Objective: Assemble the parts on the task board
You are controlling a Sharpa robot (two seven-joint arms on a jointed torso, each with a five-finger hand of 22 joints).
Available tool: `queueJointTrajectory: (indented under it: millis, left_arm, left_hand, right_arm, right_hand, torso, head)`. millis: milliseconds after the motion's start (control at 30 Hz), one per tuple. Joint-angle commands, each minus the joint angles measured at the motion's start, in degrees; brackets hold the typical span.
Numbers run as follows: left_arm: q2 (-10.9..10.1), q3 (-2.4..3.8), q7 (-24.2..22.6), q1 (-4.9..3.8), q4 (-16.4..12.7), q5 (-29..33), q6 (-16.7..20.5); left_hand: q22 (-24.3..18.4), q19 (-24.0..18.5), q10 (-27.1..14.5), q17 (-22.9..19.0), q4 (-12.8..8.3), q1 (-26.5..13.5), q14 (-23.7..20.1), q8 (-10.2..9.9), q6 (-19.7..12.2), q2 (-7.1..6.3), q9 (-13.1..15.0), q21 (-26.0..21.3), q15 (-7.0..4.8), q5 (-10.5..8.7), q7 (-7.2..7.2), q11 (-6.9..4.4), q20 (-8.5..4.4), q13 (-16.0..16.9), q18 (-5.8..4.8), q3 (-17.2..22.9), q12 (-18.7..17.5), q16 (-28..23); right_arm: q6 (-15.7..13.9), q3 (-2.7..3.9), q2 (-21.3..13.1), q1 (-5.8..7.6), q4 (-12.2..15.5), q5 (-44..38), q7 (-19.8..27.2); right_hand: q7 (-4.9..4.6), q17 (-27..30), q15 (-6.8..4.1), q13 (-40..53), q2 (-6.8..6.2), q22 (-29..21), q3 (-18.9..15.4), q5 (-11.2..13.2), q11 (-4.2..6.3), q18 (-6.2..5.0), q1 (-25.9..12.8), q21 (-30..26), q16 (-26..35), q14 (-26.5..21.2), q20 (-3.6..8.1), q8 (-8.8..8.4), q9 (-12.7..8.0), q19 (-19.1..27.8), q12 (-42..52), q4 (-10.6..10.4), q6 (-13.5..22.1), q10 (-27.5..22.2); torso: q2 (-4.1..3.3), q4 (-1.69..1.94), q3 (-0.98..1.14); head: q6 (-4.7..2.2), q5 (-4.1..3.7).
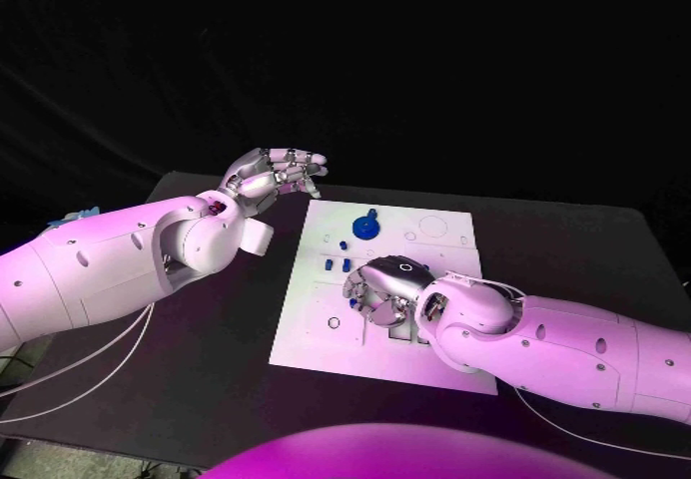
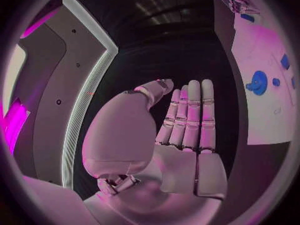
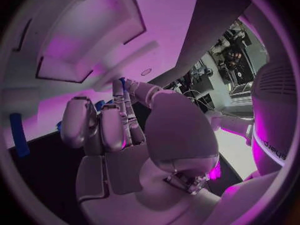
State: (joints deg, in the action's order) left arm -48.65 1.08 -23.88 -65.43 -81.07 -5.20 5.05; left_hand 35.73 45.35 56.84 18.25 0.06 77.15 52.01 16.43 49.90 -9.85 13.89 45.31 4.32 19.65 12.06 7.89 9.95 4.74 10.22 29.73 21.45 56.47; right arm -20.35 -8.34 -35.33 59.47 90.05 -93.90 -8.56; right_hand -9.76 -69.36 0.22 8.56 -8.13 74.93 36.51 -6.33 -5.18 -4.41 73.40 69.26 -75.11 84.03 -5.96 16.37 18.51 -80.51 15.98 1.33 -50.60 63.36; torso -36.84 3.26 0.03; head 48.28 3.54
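Right hand (image 1: pixel 386 286) above the board (image 1: pixel 439 228), fingers curled, maybe to press a part; grip unclear. Left hand (image 1: pixel 274 174) beside the board, fingers together, empty, waiting.

Head camera high above the task board (image 1: pixel 432 225); wrist cameras close behind each palm

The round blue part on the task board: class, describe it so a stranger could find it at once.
Start at the white task board in the middle of the black table. Near its far edge sits the round blue part. It is a wide disc, unlike the small narrow blue pieces just nearer the robot.
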Motion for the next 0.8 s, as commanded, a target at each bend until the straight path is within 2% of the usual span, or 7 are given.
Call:
queueJointTrajectory:
  millis: [33, 167, 200, 267, 500, 633, 800]
  left_arm:
    - [0.1, 0.05, 0.0, -0.03, -0.1, 0.2, -0.9]
    - [0.0, 0.04, 0.1, -0.03, 0.0, 0.2, -0.9]
    - [0.0, 0.04, 0.2, -0.03, 0.0, 0.2, -1.0]
    - [0.0, 0.04, 0.3, -0.03, 0.0, 0.2, -1.0]
    - [-0.1, 0.03, 0.5, -0.03, 0.1, 0.2, -1.1]
    - [-0.2, 0.03, 0.6, -0.03, 0.1, 0.2, -1.2]
    - [-0.2, 0.02, 0.6, -0.02, 0.1, 0.2, -1.3]
  left_hand:
    - [0.1, -0.1, 0.1, -0.1, -0.3, 0.2, -0.1, -0.2, -0.1, 0.09, -0.1, 0.2, 0.22, 0.20, 0.00, 0.38, 0.08, -0.1, -0.04, 0.1, -0.3, -0.2]
    - [0.1, -0.2, 0.0, -0.1, -0.3, 0.1, -0.1, -0.2, -0.2, 0.09, -0.1, 0.2, 0.24, 0.19, 0.03, 0.41, 0.09, -0.1, -0.04, 0.1, -0.4, -0.2]
    - [0.1, -0.2, 0.0, -0.1, -0.3, 0.1, -0.1, -0.2, -0.2, 0.09, -0.1, 0.2, 0.24, 0.19, 0.03, 0.41, 0.09, -0.1, -0.04, 0.1, -0.4, -0.2]
    - [0.1, -0.2, 0.0, -0.1, -0.3, 0.1, -0.1, -0.2, -0.2, 0.09, -0.1, 0.2, 0.24, 0.19, 0.03, 0.41, 0.09, -0.1, -0.04, 0.1, -0.4, -0.2]
    - [0.1, -0.2, -0.1, -0.1, -0.4, 0.1, -0.2, -0.4, -0.3, 0.05, -0.1, 0.2, 0.27, 0.19, 0.09, 0.46, 0.12, -0.1, -0.03, 0.1, -0.5, -0.3]
    - [0.1, -0.2, -0.1, -0.1, -0.4, 0.1, -0.2, -0.4, -0.3, 0.05, -0.1, 0.2, 0.27, 0.19, 0.09, 0.46, 0.12, -0.1, -0.03, 0.1, -0.5, -0.3]
    - [0.1, -0.3, -0.1, -0.1, -0.5, 0.2, -0.2, -0.4, -0.3, 0.09, -0.1, 0.2, 0.28, 0.18, 0.09, 0.46, 0.12, -0.1, -0.03, 0.1, -0.5, -0.3]
  right_arm:
    - [-1.5, -0.12, -0.4, -0.18, 0.2, -0.7, -0.4]
    - [-3.7, -0.12, -1.3, -0.18, 1.0, -0.8, -0.6]
    - [-4.4, -0.11, -1.7, -0.17, 1.4, -0.8, -0.6]
    - [-5.5, -0.08, -2.6, -0.11, 2.3, -0.8, -0.6]
    - [-7.5, 0.41, -6.8, 0.63, 6.3, -0.3, -0.7]
    - [-6.6, 0.78, -9.5, 1.94, 8.2, 0.9, -1.0]
    - [-1.9, 1.06, -12.4, 4.33, 8.9, 2.3, -1.9]
  right_hand:
    - [-0.09, 0.5, 0.46, 0.1, -1.25, 6.3, -0.7, 0.3, -0.31, -0.14, -0.1, -1.1, 0.1, 1.9, -0.40, -0.79, -0.3, 0.4, -0.2, 0.1, 0.9, -0.5]
    - [0.28, 0.8, 0.34, 0.3, -1.73, 6.2, -1.0, 0.4, -0.08, -0.24, -0.1, -1.4, 0.2, 1.8, -0.44, -1.71, -0.6, 0.5, 0.0, 0.1, 2.1, -0.7]
    - [0.43, 0.9, 0.12, 0.5, -2.10, 6.2, -1.0, 0.5, 0.24, -0.30, 0.1, -1.6, 0.2, 1.7, -0.35, -2.56, -0.9, 0.6, 0.1, 0.3, 3.4, -0.9]
    - [0.71, 1.0, -0.10, 0.6, -2.24, 6.2, -0.9, 0.5, 0.54, -0.32, 0.3, -1.6, 0.2, 1.7, -0.22, -2.88, -1.0, 0.6, 0.1, 0.5, 3.9, -1.0]
    - [0.64, 0.2, -0.04, 0.7, -2.80, 6.7, -1.3, 0.4, 0.32, -0.03, 0.0, -0.5, -0.6, 2.0, -0.12, -2.42, -0.7, 0.0, 0.2, 0.3, 2.7, -1.6]
    - [0.64, 0.3, 0.12, 0.8, -3.25, 6.7, -1.8, 0.0, 0.12, -0.05, -0.6, -0.7, -0.7, 2.0, -0.20, -2.14, -0.5, 0.0, 0.1, -0.1, 2.0, -2.3]
    - [0.68, 1.7, 0.58, 0.2, -4.28, 5.3, -3.2, -0.7, -0.39, -0.71, -2.0, -4.3, 0.0, 1.5, -0.57, -2.28, -0.4, 1.6, -1.0, -1.2, 1.8, -5.5]
  torso:
    - [0.00, 0.03, 0.01]
    - [0.00, 0.06, 0.02]
    - [0.00, 0.06, 0.00]
    - [-0.01, 0.04, 0.01]
    - [0.01, -0.10, -0.02]
    - [0.04, -0.14, 0.07]
    - [0.06, -0.09, -0.06]
  head:
    - [-0.09, -0.12]
    - [-0.20, -0.22]
    - [-0.21, -0.25]
    - [-0.22, -0.25]
    - [-0.66, -0.58]
    - [-0.79, -0.83]
    - [-1.16, -1.34]
